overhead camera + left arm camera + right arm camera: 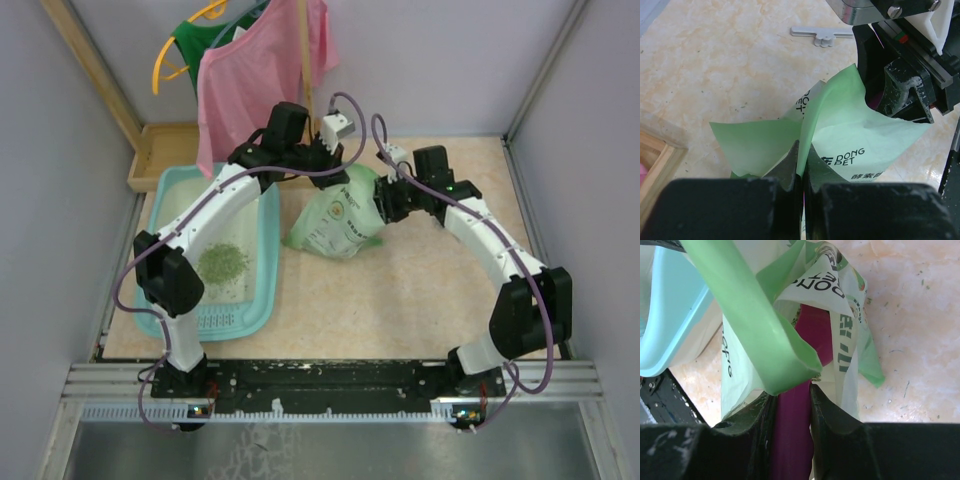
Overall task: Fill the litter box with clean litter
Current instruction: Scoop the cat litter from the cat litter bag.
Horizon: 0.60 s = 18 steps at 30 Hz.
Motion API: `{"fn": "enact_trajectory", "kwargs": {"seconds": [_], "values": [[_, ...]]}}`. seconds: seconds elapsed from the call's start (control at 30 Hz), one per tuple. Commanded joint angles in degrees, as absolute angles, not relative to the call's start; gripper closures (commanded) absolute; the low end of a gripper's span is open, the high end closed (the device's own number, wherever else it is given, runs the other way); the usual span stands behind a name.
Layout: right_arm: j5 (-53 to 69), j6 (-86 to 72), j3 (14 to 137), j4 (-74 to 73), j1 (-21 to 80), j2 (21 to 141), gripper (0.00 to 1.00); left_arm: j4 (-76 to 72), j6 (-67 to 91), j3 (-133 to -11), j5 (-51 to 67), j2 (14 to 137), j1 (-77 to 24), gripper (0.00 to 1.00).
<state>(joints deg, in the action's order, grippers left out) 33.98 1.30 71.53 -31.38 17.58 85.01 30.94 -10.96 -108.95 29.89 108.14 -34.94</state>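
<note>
The litter box (272,250), at nine o'clock on the tabletop (430,290), holds a heap of clean litter (222,262) beneath the left arm (215,195). At centre, left jaws pinch the green bag (338,225); right jaws clamp the magenta scoop (815,335) inside it. Pink cloth (250,80) hangs at twelve.

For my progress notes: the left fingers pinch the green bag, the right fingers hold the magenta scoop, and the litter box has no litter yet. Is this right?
Not quite: the top external view shows a small heap of clean litter already in the litter box. The left fingers do pinch the green bag, and the right fingers hold the magenta scoop.
</note>
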Motion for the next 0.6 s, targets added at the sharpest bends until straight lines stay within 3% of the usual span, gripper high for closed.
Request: {"fn": "enact_trajectory", "kwargs": {"seconds": [0.0, 0.57], "values": [[52.8, -3.4, 68.6, -34.5, 20.6, 84.1, 1.0, 14.2, -11.4, -115.4, 30.0, 105.1, -35.8, 1.0], [70.2, -20.5, 67.4, -22.6, 10.5, 82.4, 1.0, 11.2, -13.3, -102.7, 23.9, 97.4, -35.8, 1.0]]}}
